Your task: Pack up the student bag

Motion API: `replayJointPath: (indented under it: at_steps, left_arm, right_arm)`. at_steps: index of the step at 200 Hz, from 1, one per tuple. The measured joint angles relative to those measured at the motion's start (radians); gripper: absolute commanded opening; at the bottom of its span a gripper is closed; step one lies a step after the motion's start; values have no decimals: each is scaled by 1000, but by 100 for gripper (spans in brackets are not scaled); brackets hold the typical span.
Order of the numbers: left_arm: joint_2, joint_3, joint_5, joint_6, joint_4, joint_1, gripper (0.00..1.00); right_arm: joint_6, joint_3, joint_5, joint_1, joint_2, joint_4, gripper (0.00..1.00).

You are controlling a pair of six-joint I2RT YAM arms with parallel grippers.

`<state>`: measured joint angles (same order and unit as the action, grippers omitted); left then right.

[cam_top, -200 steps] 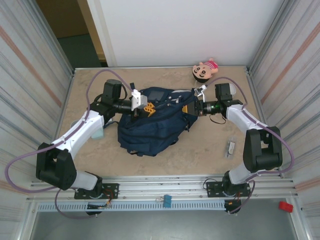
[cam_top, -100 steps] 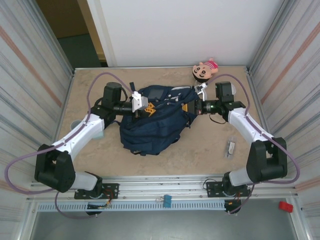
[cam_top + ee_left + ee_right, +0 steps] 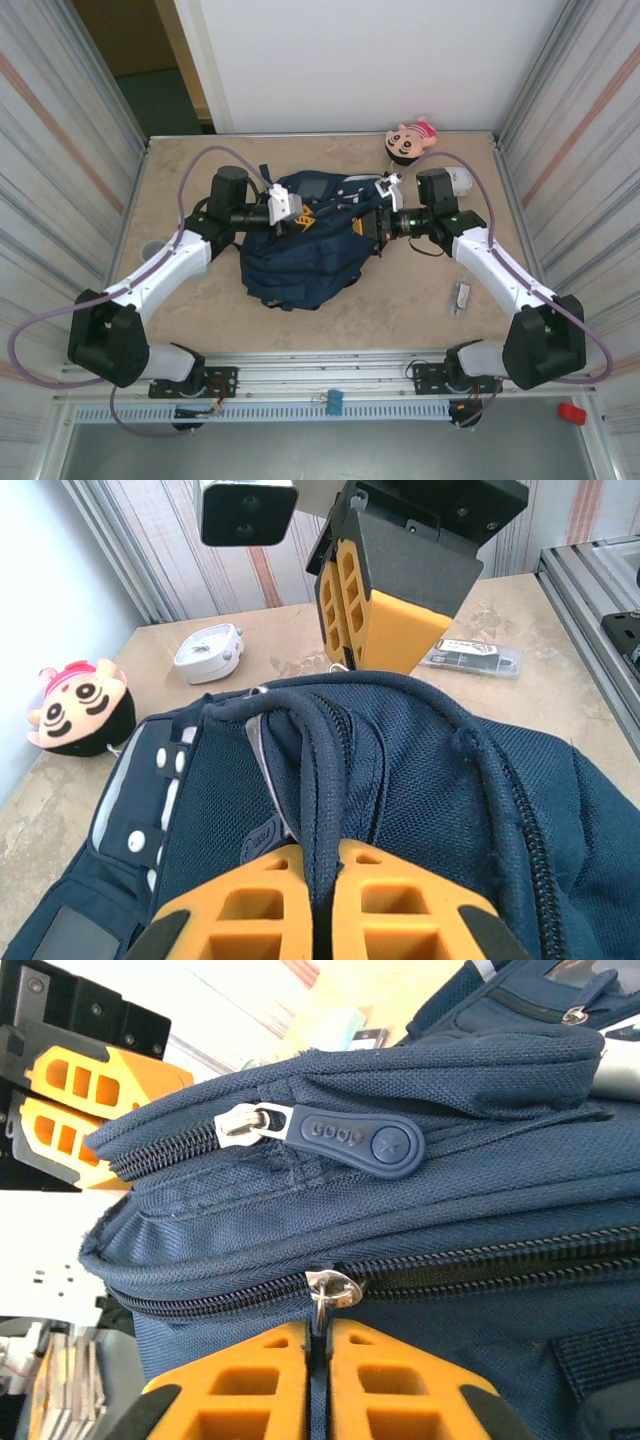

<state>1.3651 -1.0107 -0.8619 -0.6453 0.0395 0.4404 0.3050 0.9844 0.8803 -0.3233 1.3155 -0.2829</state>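
**Overhead and wrist views of the packing station.** At the left, the left gripper [image 3: 322,860] reached over the upper left side of the student bag [image 3: 305,262]. This large navy-blue fabric backpack lay at the middle of the beige stone-patterned tabletop [image 3: 400,305], between the two arms. In the left wrist view, the gripper's orange fingers [image 3: 240,905] were clenched on a dark rounded fabric edge [image 3: 300,745] at the bag's top. The edge ran up from between the pads. A dark navy band with white studs [image 3: 140,790] lay along the bag's edge, to the left of the gripped edge in that view.

At the bag's upper right side, the right gripper [image 3: 318,1338] pressed against the fabric. In the right wrist view, its orange fingers [image 3: 400,1385] were pinched together on a small silver metal zip-puller ring [image 3: 325,1288] belonging to the lower black-toothed zip. Above this, a second zip carried a navy rubber pull tab [image 3: 352,1142], which lay flat against the fabric.

Farther right, a plush cartoon head in pink, black and red [image 3: 410,140] rested at the far edge of the table, apart from the bag. A white round-cornered plastic device [image 3: 208,652] lay near the right arm's wrist. A small clear plastic case [image 3: 461,296] lay on the tabletop to the right of the bag, beside the right forearm.
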Motion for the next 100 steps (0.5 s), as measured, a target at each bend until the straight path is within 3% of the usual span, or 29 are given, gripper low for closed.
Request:
replayJointPath:
  at_steps: [29, 63, 100]
  left_arm:
    - [0, 17, -1, 11, -16, 5, 0]
    - [0, 22, 1, 22, -31, 7, 0]
    - [0, 23, 60, 24, -37, 14, 0]
  right_arm:
    - [24, -34, -2, -8, -1, 55, 26]
    - [56, -56, -6, -9, 2, 105, 5]
    - [61, -69, -58, -7, -24, 102, 0]
